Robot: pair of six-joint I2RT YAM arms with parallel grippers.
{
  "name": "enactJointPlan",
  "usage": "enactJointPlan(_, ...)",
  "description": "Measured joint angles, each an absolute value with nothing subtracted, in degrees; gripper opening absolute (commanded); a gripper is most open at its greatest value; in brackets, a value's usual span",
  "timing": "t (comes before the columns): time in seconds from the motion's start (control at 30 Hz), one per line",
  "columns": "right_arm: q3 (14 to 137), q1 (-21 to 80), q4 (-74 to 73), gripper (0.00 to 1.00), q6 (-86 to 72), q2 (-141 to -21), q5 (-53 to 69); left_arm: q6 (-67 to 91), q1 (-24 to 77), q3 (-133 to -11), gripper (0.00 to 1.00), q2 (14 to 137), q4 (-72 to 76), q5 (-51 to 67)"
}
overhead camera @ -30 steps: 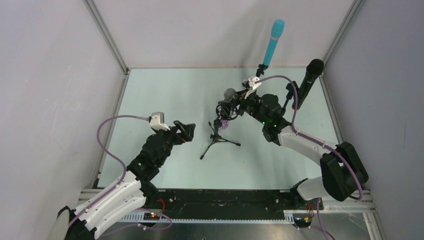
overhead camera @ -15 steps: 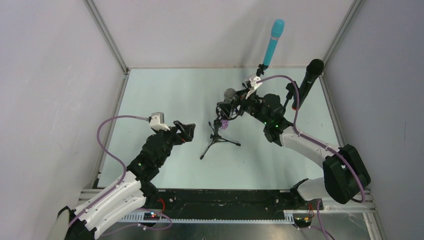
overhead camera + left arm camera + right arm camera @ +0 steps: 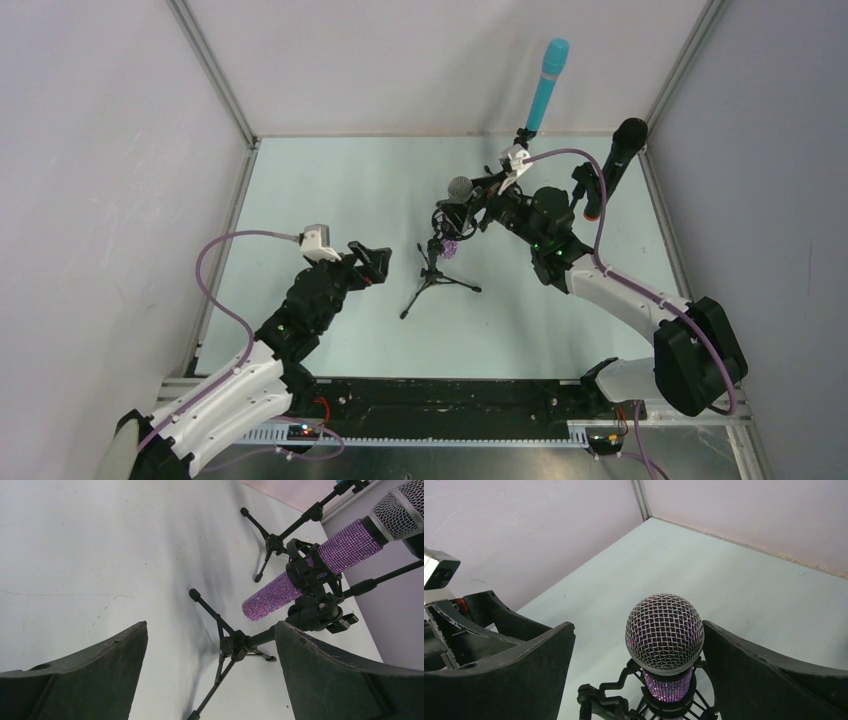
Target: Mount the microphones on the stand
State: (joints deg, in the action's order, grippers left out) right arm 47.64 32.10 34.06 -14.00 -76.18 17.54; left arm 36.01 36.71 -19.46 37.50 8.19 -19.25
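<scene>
The purple glitter microphone sits tilted in the black shock mount of the middle tripod stand. Its silver mesh head points up. My right gripper is open, one finger on each side of the mesh head, the right finger very close to it. It stands just right of the microphone's head. My left gripper is open and holds nothing. It hangs left of the stand and faces the tripod legs. The cyan microphone and the black microphone stand in their own stands.
The cyan microphone's stand is at the back wall and the black one's at the right wall, close behind my right arm. White walls with metal corner posts enclose the pale green table.
My right gripper's jaws have spread wider around the purple microphone's head, and the right arm has drawn back slightly to the right. The left arm has not moved.
</scene>
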Motion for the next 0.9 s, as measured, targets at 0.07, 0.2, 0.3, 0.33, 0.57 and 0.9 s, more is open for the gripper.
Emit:
enactJointPlan(0.07,47.64,32.1,33.91,0.99,-14.17,-76.05,17.32,36.01,36.71,-19.46,1.0,37.52,8.16,-19.25)
enactJointPlan(0.2,47.64,32.1,32.86,0.99,-14.5,-75.46,16.78,36.01,36.71,-19.46,1.0,37.52,8.12,-19.25)
enactJointPlan(0.3,47.64,32.08,31.62,0.99,-14.55,-74.63,16.01,36.01,36.71,-19.46,1.0,37.52,7.84,-19.25)
enactJointPlan(0.33,47.64,31.99,30.92,0.99,-14.52,-74.22,15.73,36.01,36.71,-19.46,1.0,37.56,7.66,-19.25)
enactJointPlan(0.57,47.64,31.62,25.26,1.0,-13.69,-69.6,13.45,35.97,36.71,-19.46,1.0,38.83,5.54,-19.31)
enactJointPlan(0.9,47.64,31.62,10.7,0.99,-13.3,-63.72,9.21,32.62,36.71,-22.24,1.0,45.5,-4.6,-21.37)
